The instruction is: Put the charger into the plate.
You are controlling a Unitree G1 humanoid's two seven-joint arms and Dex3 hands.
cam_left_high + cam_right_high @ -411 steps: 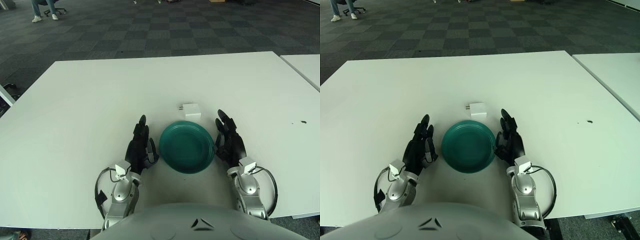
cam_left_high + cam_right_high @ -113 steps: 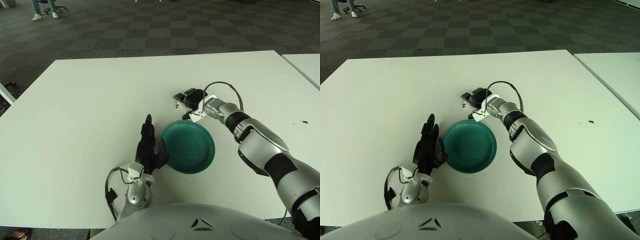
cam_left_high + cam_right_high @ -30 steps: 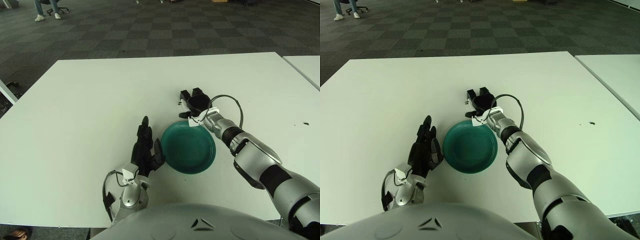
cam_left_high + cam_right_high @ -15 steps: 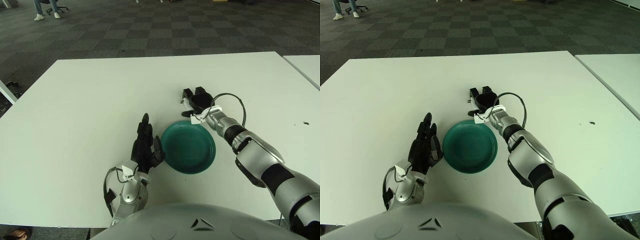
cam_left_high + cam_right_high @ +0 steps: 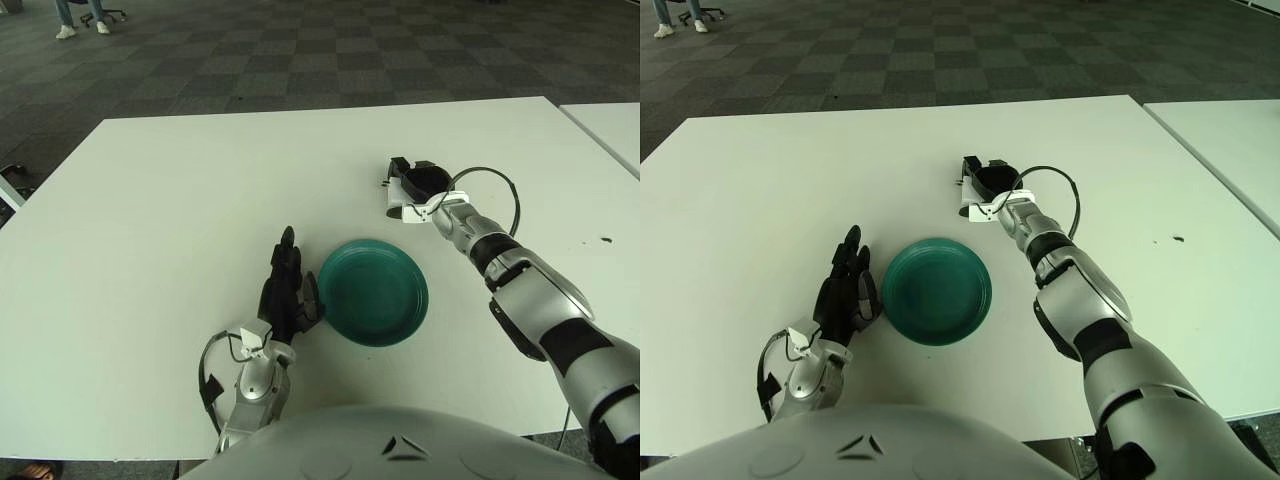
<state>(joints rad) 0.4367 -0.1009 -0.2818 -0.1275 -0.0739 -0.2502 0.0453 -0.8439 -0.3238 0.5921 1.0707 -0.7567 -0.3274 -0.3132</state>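
The teal plate (image 5: 373,292) lies empty on the white table (image 5: 150,220), near the front. My right hand (image 5: 415,180) is beyond the plate's far right rim, a hand's width from it, curled over the white charger (image 5: 386,183). Only the charger's left end with its prongs shows past the fingers. I cannot tell whether the charger rests on the table or is lifted off it. My left hand (image 5: 285,290) is held above the table just left of the plate, fingers straight and holding nothing.
A second white table (image 5: 610,125) stands at the right, across a narrow gap. A small dark speck (image 5: 605,240) lies on the table's right side. A black cable loop (image 5: 495,190) arcs over my right wrist. Dark checkered floor lies beyond the far edge.
Over the last second my right hand has moved to the right and farther from the plate, with the charger still under its fingers. The left hand and the plate have stayed put.
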